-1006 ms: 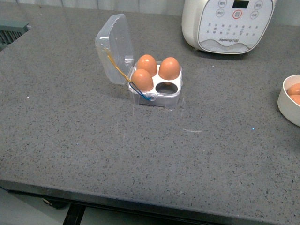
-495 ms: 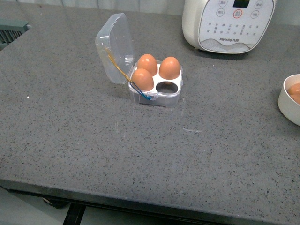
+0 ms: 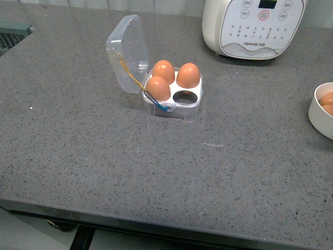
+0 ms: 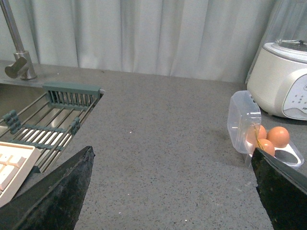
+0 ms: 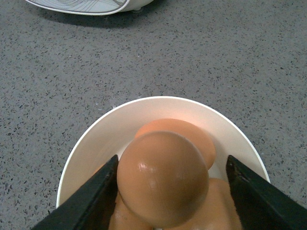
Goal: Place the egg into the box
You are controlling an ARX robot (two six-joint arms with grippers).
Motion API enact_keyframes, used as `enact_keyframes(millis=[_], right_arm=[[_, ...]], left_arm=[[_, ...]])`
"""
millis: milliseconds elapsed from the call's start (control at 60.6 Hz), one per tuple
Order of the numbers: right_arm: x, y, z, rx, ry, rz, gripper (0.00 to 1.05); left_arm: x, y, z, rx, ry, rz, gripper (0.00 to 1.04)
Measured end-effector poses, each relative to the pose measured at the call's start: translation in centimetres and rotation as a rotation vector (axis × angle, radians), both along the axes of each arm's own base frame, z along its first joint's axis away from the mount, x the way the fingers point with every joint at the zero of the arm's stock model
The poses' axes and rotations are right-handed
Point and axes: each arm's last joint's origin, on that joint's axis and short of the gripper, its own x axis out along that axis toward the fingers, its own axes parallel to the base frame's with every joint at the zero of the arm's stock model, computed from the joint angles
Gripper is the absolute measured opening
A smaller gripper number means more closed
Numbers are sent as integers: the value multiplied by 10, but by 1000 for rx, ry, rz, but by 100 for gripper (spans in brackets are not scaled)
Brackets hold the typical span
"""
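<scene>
Over the cream bowl (image 5: 103, 143) at the right edge of the worktop (image 3: 104, 156), my right claw (image 5: 172, 158) stands apart, a finger on each side of the topmost egg (image 5: 163, 177) of the pile. One finger looks to be touching the shell. On the other side a gap shows, so I judge the egg straddled but not yet gripped. It sits on the eggs beneath it, well apart from the box (image 3: 174, 110).

Over the last second the front view shows almost no change. The box stands in the same spot before the white Joyoung cooker (image 3: 252, 26), with its domed lid (image 3: 126, 52) tipped back. Three eggs are seated in it, and the near hole on the right (image 3: 184, 96) is empty as before. The eggs at the bowl's visible edge look much the same too. That tells me no egg has gone across in this time, and the pick itself remains to be done. I need to close gently, lift clear of the rim, and carry the egg to that one free hole.

My left claw (image 4: 171, 149) is spread wide with nothing between its fingers, facing the box from a distance.
</scene>
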Motion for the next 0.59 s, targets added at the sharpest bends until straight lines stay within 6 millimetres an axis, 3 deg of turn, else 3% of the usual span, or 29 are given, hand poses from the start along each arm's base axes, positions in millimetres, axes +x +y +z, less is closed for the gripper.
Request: enact_keyframes(millis=[132,330,429,594], right_arm=[[1,-1,2,-15,-20,-8,43],[2,6,12,-10,-50,-1,42],[1,23,28,10,-87,43,42],[9,74,46,65,-108,194,42]], left_arm=[[0,0,0,0,0,0,98],[0,0,0,0,0,0,98],[0,0,0,0,0,0,98],[0,0,0,0,0,0,98]])
